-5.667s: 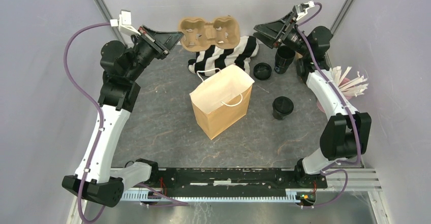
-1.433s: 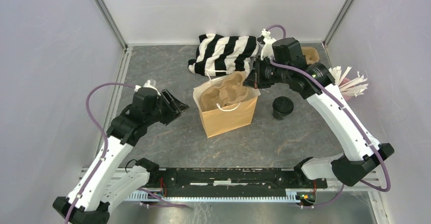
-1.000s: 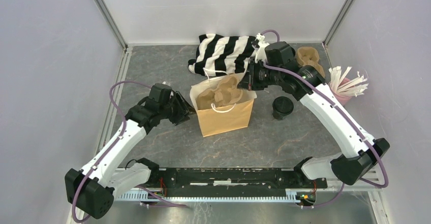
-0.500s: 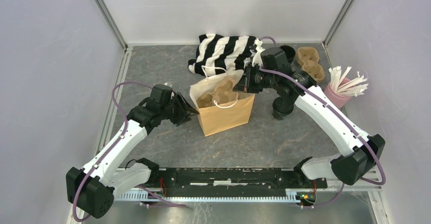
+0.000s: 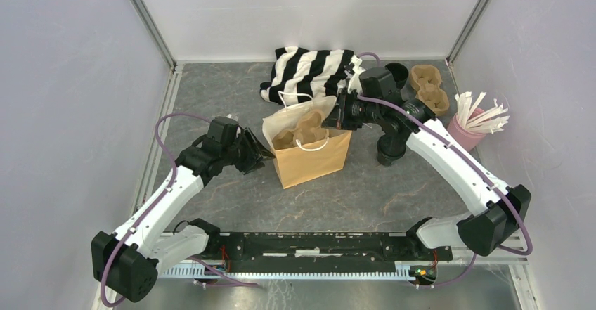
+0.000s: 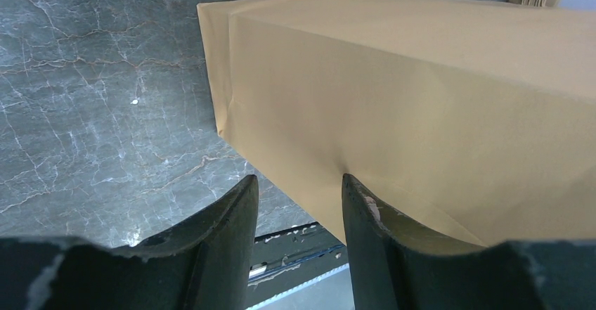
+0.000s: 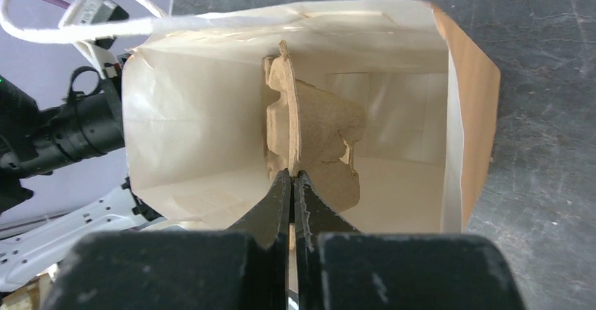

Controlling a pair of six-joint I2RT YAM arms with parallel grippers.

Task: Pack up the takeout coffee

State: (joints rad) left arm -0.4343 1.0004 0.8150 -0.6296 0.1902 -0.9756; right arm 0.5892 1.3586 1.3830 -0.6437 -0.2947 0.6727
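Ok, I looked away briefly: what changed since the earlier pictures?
The brown cardboard cup carrier went from up high down into the brown paper bag, pinched in the right claw. The left claw swung in, open, against the bag's side. The black lidded cup and black-and-white striped cloth stayed.

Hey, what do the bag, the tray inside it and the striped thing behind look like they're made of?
Paper bag: brown kraft paper, matte, white inside, with crisp fold creases. Cup carrier: moulded paper pulp by the look, tan, dull, with a rough fibrous edge. Striped cloth: soft fabric, black and white, lying in loose folds; knit or woven, I cannot tell.
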